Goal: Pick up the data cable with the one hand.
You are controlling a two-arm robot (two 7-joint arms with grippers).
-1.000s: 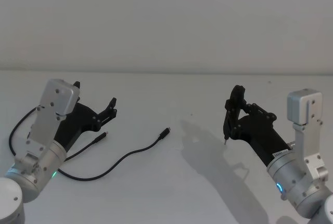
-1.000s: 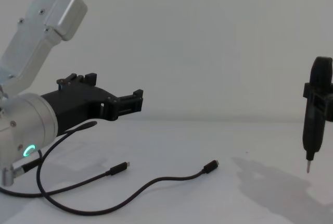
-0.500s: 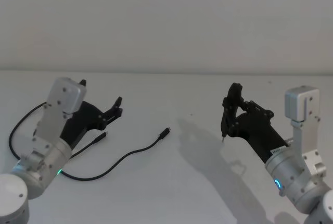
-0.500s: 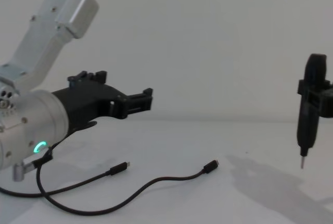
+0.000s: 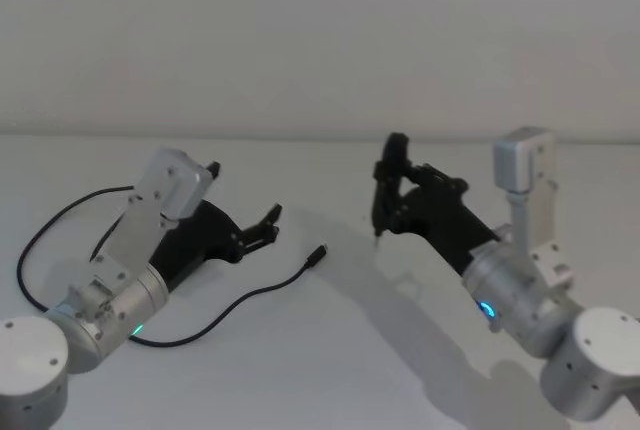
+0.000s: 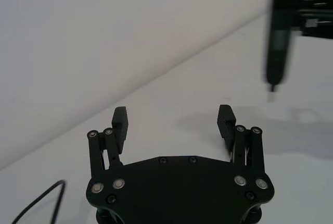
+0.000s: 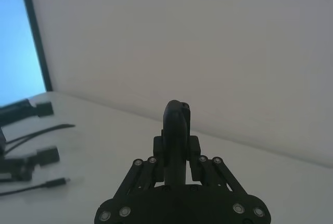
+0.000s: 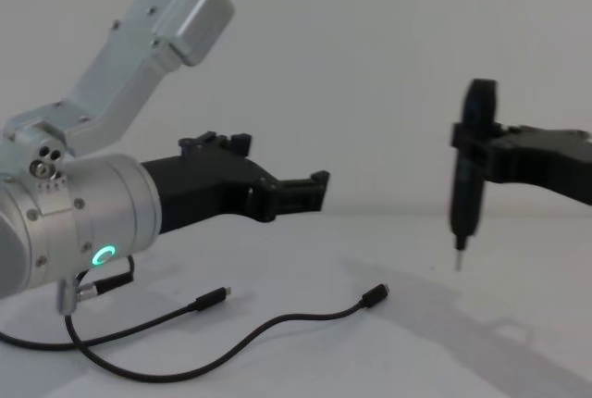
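The data cable [image 5: 232, 307] is a thin black cord lying loosely curved on the white table, with one plug [image 5: 318, 253] pointing toward the middle. The chest view shows the data cable [image 8: 277, 324] flat on the table, both plugs free. My left gripper [image 5: 266, 226] is open and hovers above the cable's middle stretch, just left of that plug, touching nothing. Its fingers [image 6: 120, 122] stand wide apart with nothing between them. From the side, the left gripper [image 8: 313, 192] is well above the cord. My right gripper [image 5: 392, 190] is shut on a black pen-like stick [image 8: 465, 185] that points down.
The stick's metal tip [image 8: 457, 259] hangs above the table to the right of the cable's plug. The cable's far loop [image 5: 40, 240] runs round behind my left arm. A plain wall stands behind the white table [image 5: 330, 370].
My left arm has swung forward and toward the middle, over the cable. My right arm has carried the stick leftward toward the centre. The cable has not moved.
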